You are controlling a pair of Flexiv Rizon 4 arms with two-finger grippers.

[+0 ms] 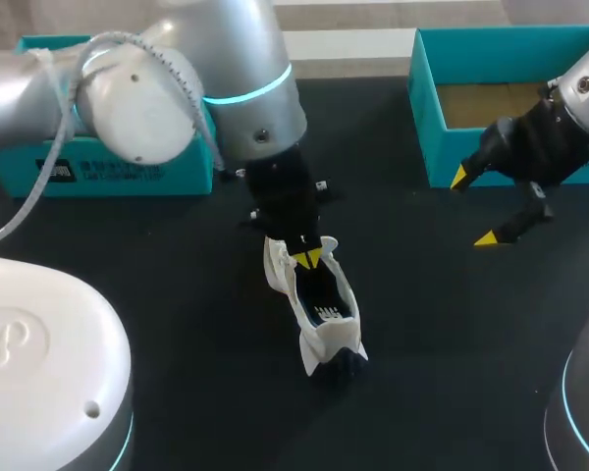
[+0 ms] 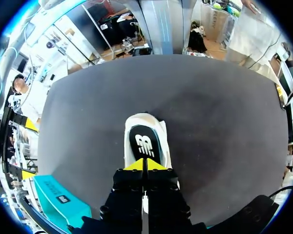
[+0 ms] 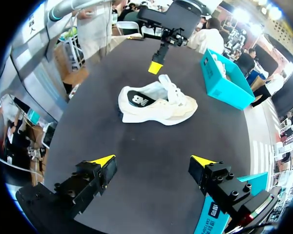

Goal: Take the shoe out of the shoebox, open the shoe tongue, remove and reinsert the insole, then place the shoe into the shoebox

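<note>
The white lace-up sneaker (image 1: 326,314) lies lengthwise directly ahead of the left gripper (image 1: 307,257), jaws closed, empty; right gripper (image 1: 475,208), jaws wide, is farther.

shoebox (image 1: 422,108): teal, open | shoe (image 1: 329,339): white, upright, outside shoebox | insole (image 1: 322,294): black, inside shoe

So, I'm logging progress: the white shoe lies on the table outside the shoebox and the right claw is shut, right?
No: the right claw is open, its yellow tips wide apart, as the right wrist view shows. The white shoe does lie on the table, outside the shoebox.
</note>
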